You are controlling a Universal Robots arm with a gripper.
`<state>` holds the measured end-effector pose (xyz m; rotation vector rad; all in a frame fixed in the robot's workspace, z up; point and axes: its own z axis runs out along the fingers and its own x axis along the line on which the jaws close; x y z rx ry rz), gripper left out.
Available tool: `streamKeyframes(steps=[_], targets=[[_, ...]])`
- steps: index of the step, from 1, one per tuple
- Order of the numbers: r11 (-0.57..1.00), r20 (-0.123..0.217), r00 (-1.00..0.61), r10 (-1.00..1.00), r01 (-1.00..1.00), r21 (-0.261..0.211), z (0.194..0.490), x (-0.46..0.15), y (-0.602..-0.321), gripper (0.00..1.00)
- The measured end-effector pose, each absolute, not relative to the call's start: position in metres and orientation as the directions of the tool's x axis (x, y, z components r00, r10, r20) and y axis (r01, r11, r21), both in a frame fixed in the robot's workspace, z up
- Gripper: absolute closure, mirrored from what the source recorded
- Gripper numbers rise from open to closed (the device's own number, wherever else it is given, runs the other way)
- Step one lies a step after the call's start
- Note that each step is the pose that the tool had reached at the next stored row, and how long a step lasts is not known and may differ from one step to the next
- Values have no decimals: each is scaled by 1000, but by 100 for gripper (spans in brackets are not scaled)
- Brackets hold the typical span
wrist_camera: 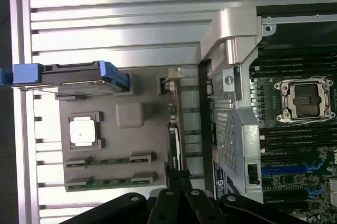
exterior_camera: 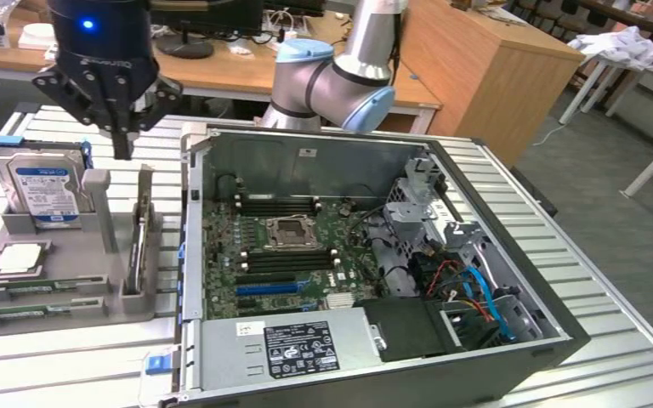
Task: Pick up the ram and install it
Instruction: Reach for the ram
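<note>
Two ram sticks lie in the grey holder [exterior_camera: 77,272] at the exterior view's left: thin green boards, one [exterior_camera: 41,289] [wrist_camera: 108,161] just behind the other [exterior_camera: 23,311] [wrist_camera: 108,181]. My gripper [exterior_camera: 122,151] [wrist_camera: 178,175] hangs shut and holds nothing. It is above the holder's right side, over an upright card [exterior_camera: 140,228] [wrist_camera: 174,140] and apart from the ram. The open computer case [exterior_camera: 360,149] lies beside the holder. Its motherboard [exterior_camera: 252,255] [wrist_camera: 321,155] has black memory slots [exterior_camera: 279,204] on both sides of the CPU socket [exterior_camera: 292,231] [wrist_camera: 306,100].
The holder also carries a hard drive with blue clips [exterior_camera: 41,189] [wrist_camera: 68,74] standing upright and a CPU chip [exterior_camera: 20,257] [wrist_camera: 84,132]. A blue slot [exterior_camera: 268,289] sits low on the motherboard. A power supply [exterior_camera: 298,348] and cables [exterior_camera: 474,293] fill the case's near side.
</note>
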<state>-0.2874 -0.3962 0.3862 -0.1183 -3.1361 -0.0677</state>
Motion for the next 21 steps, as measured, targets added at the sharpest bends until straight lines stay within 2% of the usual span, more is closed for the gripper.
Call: streamKeyframes(steps=[21], targets=[[996,34,-997,75,77,41,382,-346,-394,89]])
